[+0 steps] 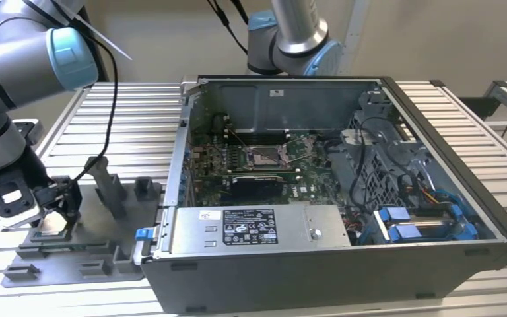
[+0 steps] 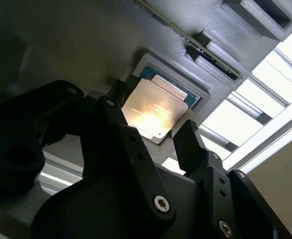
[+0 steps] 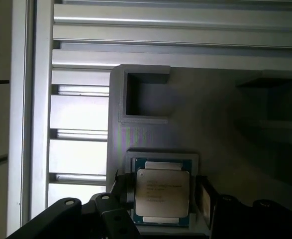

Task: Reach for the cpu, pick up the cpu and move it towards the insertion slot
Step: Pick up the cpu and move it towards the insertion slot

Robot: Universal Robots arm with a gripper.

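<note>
Arm (image 1: 11, 72) bent low, lower left of the exterior view, fingers (image 2: 189, 144) slightly parted astride the cpu (image 2: 155, 109), seated in grey fixture (image 1: 68, 264)

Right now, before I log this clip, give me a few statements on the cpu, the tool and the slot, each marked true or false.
1. The cpu lies in a recess of the grey fixture tray. True.
2. The tool is inside the computer case. False: it is down over the tray, at the cpu, to the exterior view's left of the case.
3. The insertion slot holds the cpu. False: the slot is on the board inside the case, and the cpu is out on the tray.
4. The case is open, with its inside showing. True.
</note>
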